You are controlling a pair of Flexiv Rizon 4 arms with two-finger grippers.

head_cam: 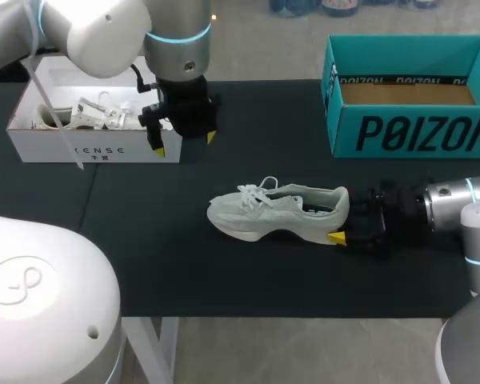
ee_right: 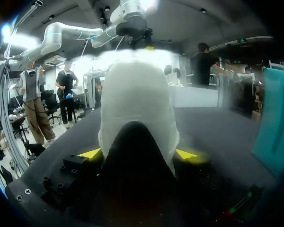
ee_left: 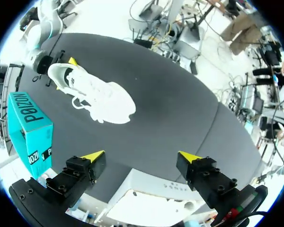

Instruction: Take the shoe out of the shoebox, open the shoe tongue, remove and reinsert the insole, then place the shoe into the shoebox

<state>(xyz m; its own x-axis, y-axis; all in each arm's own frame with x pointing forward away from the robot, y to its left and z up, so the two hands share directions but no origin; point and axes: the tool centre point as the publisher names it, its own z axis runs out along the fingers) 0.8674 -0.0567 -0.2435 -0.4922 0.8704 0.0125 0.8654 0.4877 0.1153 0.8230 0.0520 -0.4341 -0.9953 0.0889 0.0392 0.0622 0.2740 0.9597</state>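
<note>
White shoe (head_cam: pixel 276 210): upright on surface (head_cam: pixel 144 232), outside teal box (head_cam: pixel 408 132).
Right tool (ee_right: pixel 138 153): clamped on heel (head_cam: pixel 336 210); to be held firm.
Left tool (ee_left: pixel 141 158): spread apart, well away; tongue (head_cam: pixel 282 194) should be pinched near its top.

Bold black lettering on the teal shoebox (head_cam: pixel 346 128), small grey lettering on the white box (head_cam: pixel 96 150)
</note>
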